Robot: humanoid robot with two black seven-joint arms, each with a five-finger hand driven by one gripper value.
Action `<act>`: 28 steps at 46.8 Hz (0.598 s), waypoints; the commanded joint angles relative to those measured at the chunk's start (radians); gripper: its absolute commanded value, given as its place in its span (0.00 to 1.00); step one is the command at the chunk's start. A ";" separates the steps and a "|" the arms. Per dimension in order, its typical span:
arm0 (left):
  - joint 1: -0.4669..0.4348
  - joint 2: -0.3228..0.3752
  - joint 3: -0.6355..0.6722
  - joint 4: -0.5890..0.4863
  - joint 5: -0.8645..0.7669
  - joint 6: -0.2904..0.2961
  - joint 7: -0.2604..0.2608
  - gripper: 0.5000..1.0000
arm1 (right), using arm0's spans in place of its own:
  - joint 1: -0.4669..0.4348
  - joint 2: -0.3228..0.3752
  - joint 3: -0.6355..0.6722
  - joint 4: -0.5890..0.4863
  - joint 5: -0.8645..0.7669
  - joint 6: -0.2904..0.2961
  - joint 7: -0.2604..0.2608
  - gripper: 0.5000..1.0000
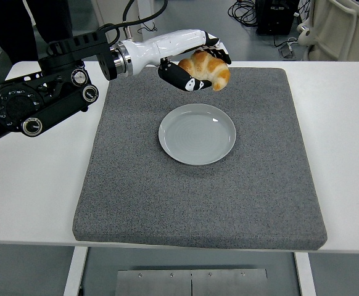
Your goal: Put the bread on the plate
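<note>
A golden-brown croissant-shaped bread (208, 69) hangs in the air over the far part of the grey mat, held in my left hand (198, 66), whose white and black fingers curl around it. The hand is above and just beyond the far rim of the round pale grey plate (197, 134), which lies bare in the middle of the mat. My left arm reaches in from the left edge across the table's far left corner. The right arm is out of sight.
A dark grey mat (198, 160) covers most of the white table (37, 166). Beyond the table's far edge are cables on the floor, a beige bin at the top right, and a person's dark legs at the top left.
</note>
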 commanded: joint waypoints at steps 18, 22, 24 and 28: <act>0.018 -0.037 0.083 0.037 0.000 0.036 -0.001 0.21 | 0.000 0.000 0.000 0.000 0.000 0.000 0.000 1.00; 0.023 -0.042 0.096 0.049 0.000 0.045 -0.003 0.21 | 0.000 0.000 0.000 0.000 0.000 0.000 0.000 1.00; 0.026 -0.045 0.107 0.052 0.000 0.049 -0.003 0.21 | 0.000 0.000 0.000 0.000 0.000 0.000 0.000 1.00; 0.031 -0.047 0.127 0.057 0.015 0.072 -0.003 0.21 | 0.000 0.000 0.000 0.000 0.000 0.000 0.000 1.00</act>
